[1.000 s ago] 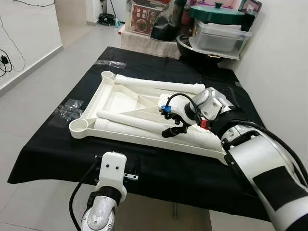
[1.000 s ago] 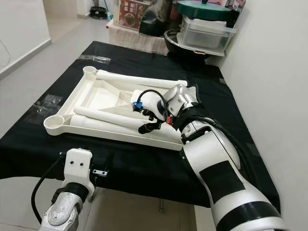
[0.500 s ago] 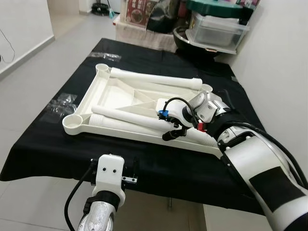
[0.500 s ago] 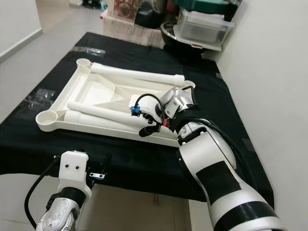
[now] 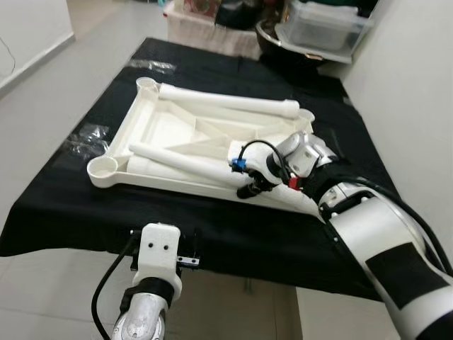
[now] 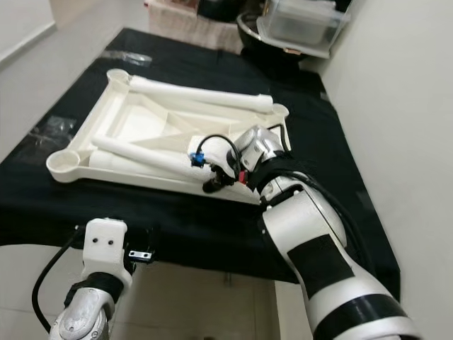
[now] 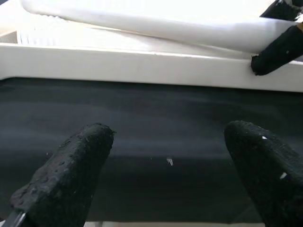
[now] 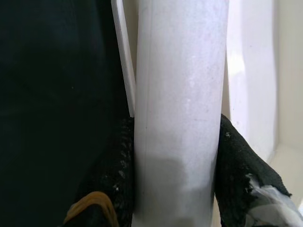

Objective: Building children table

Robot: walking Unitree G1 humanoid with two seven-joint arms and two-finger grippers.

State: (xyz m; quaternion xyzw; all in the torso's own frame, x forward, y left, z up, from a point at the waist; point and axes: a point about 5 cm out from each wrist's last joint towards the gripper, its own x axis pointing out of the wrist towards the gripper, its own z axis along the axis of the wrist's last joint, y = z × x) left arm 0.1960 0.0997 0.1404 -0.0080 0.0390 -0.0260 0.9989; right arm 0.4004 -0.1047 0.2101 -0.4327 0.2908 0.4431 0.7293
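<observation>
A white children's table top lies upside down on the black-covered table. One white tube leg lies along its far rim. Two more legs lie along the near side, one of them ribbed at its end. My right gripper is shut on the upper near leg, near its middle. In the right wrist view the black fingers press both sides of the tube. My left gripper is open and holds nothing. It hangs at the table's front edge, just short of the top's near rim.
Clear plastic bags lie on the cloth at the left and at the far left corner. Storage boxes and a dark pot crowd the space behind the table. A wall runs along the right, and tiled floor lies to the left.
The camera has tilted and drawn in, so the whole scene sits higher in the picture. My right gripper has come down onto the leg. The left arm stays at the front edge.
</observation>
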